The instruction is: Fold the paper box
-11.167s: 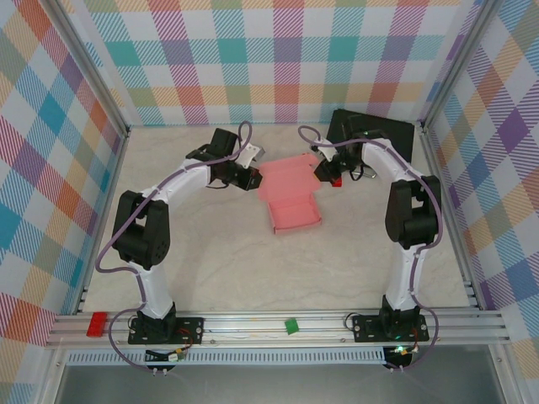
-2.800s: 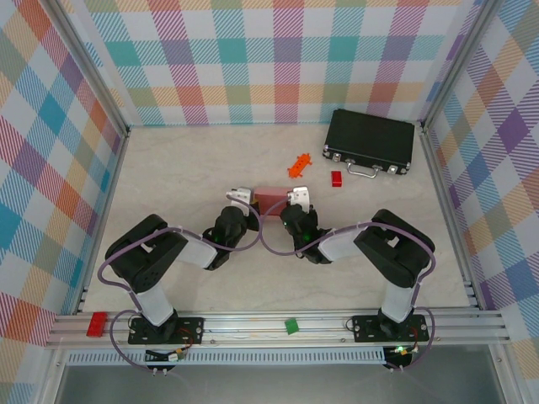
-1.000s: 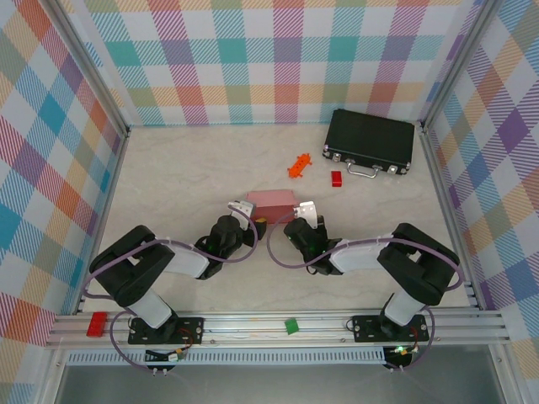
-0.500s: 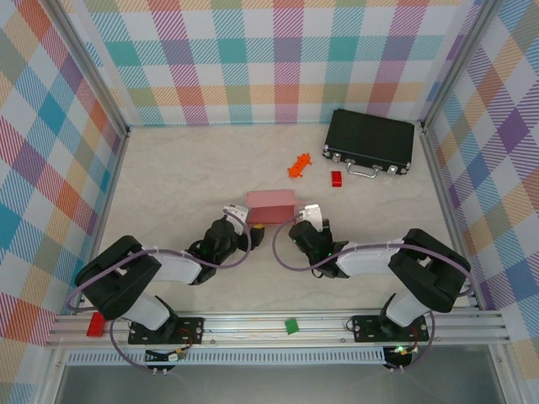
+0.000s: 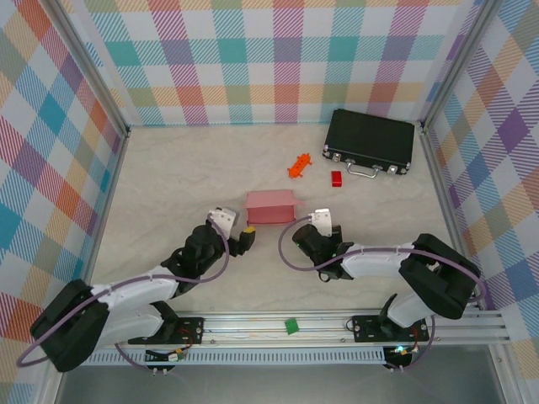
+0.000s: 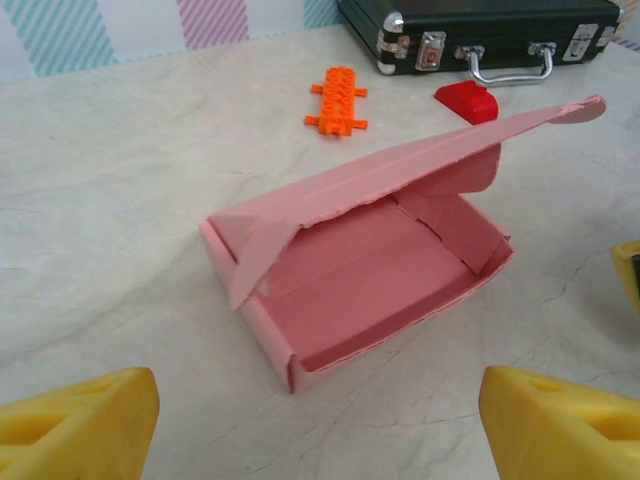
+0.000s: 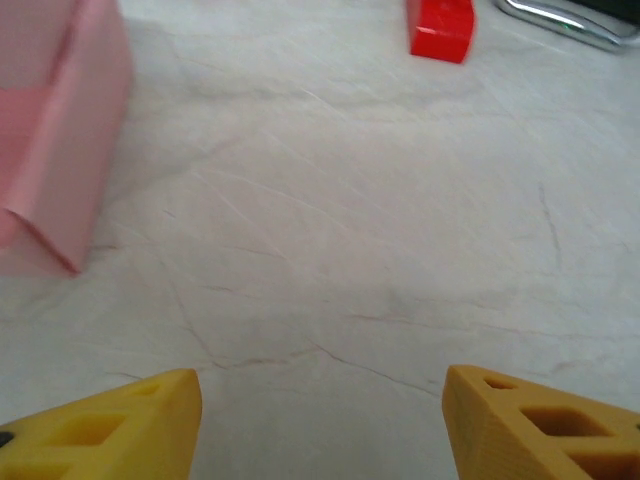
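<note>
The paper box sits near the middle of the table, well apart from the black case at the far right, with the orange toy and the small red block lying between the two. In the left wrist view the paper box stands as a shallow tray with its walls up. Its lid slants upward over the opening from the far long edge and is not tucked in, so the body looks formed and closing the lid seems to be what is left. The left gripper hangs just near and left of the box with its jaws spread wide and nothing between them. Its wrist camera looks straight into the open tray, a stance that suits lining up on the lid. The right gripper sits just near and right of the box, its jaws likewise spread and empty. In its own view only a corner of the box shows at the left edge, so it appears to be standing clear of the card, not bracing it.
</note>
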